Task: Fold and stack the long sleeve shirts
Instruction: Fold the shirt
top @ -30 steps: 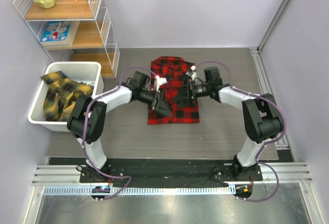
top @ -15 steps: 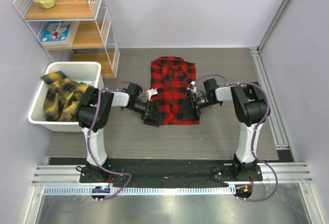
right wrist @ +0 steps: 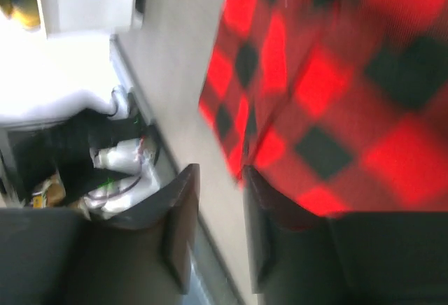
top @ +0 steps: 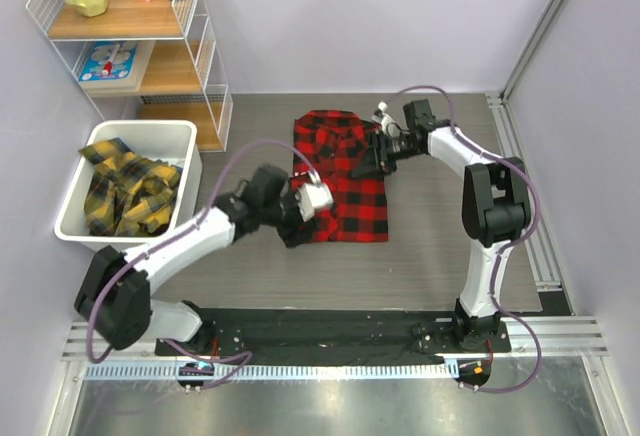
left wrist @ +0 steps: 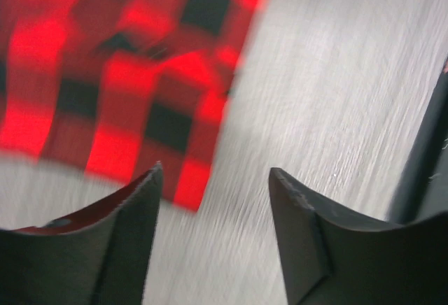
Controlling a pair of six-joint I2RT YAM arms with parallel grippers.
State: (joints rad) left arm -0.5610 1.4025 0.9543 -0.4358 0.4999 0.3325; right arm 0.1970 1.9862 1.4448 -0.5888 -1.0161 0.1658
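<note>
**One shirt folded, the rest in the bin**

Left gripper (left wrist: 215, 173): fingers spread, nothing between them, above the grey table (top: 440, 246). The folded red-and-black shirt (top: 345, 206) lies just beyond its tips. Right gripper (right wrist: 220, 172): shirt edge at its fingertips, fingers narrowly apart, blurred; cannot tell if cloth is caught. Yellow-and-black shirts (top: 120, 191) heaped in the white bin (top: 140, 126), well left of both grippers, unfolded and unstacked. Wire shelf (top: 120, 18) beyond; pale walls

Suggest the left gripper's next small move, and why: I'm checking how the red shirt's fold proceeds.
Probably ease the left gripper forward onto the red shirt's near-left corner and close. It is open and empty, with that corner just ahead of it, and the right gripper is at the shirt's far right edge, so a two-handed lift looks likely.
</note>
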